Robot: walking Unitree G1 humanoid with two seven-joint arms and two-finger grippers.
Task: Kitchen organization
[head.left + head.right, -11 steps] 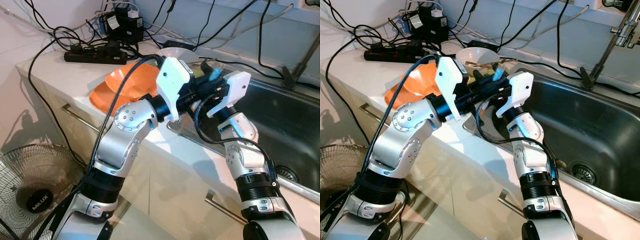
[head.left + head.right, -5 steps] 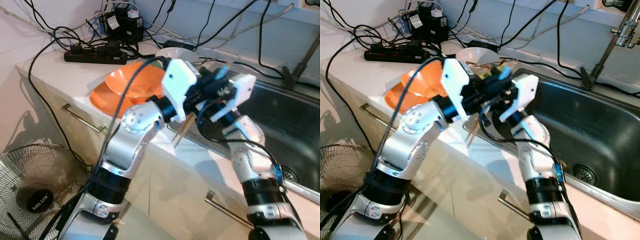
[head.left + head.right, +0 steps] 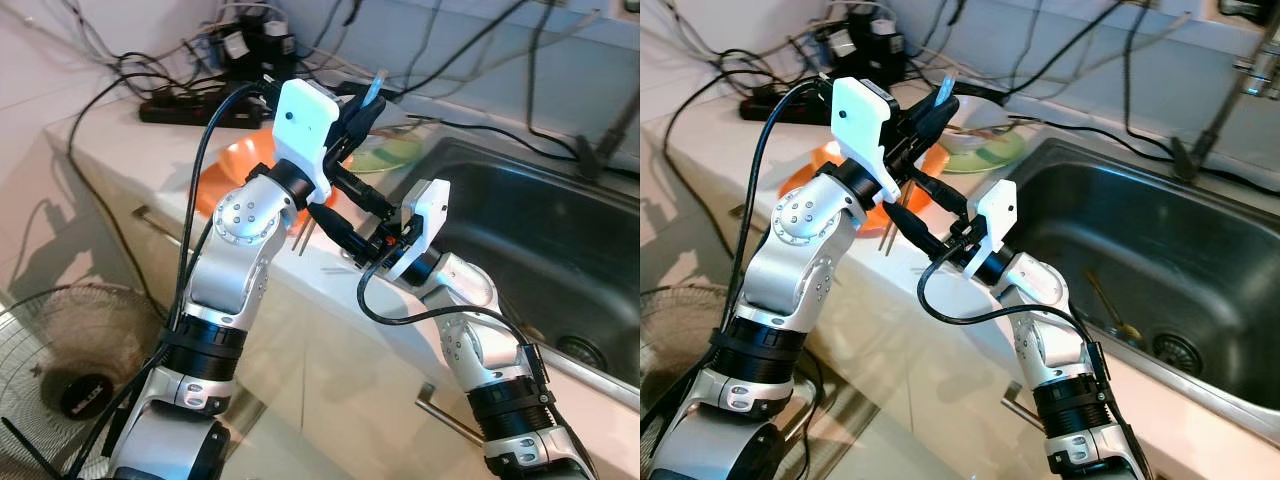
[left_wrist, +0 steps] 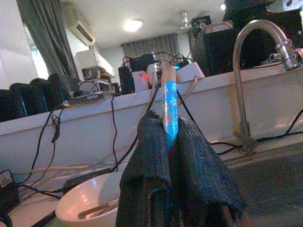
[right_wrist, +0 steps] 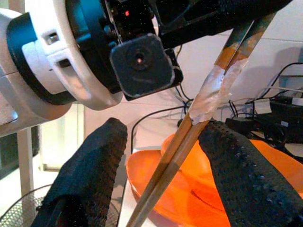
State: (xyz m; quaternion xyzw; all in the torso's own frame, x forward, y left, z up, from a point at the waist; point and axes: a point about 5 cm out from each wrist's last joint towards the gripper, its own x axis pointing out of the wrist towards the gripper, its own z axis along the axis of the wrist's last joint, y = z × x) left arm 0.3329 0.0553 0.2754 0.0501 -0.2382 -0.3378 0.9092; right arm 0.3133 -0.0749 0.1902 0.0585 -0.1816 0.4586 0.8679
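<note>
Eye views: the left gripper (image 3: 362, 100) is raised above the worktop (image 3: 330, 290), just left of the sink (image 3: 1160, 240). Its fingers are clenched on a pair of chopsticks (image 3: 306, 232), which hang down from the fingers and tilt toward the worktop edge; a blue-taped tip projects above the fingers. The right gripper (image 3: 350, 218) sits lower, also left of the sink, pointing toward the left arm with its fingers spread to either side of the chopsticks (contact cannot be confirmed here). Left of the sink lie orange bowls (image 3: 222, 170), partly hidden by the left arm. A green plate (image 3: 990, 152) carrying a white bowl (image 3: 965, 133) sits at the sink's far left corner. A power strip (image 3: 190, 108) with tangled cables lies beyond the bowls. A fan (image 3: 70, 350) stands on the floor, below the worktop.

Left wrist view: the fingers (image 4: 147, 165) are pressed together on the chopsticks (image 4: 169, 106), whose blue section stands up between them. The white bowl (image 4: 90, 198) and the tap (image 4: 258, 61) appear beyond.

Right wrist view: the fingers (image 5: 90, 170) are released and set wide apart. The chopsticks (image 5: 189, 127) (banded with pale tape) run diagonally between them, close against one finger. The orange bowls (image 5: 189, 189) lie behind.
</note>
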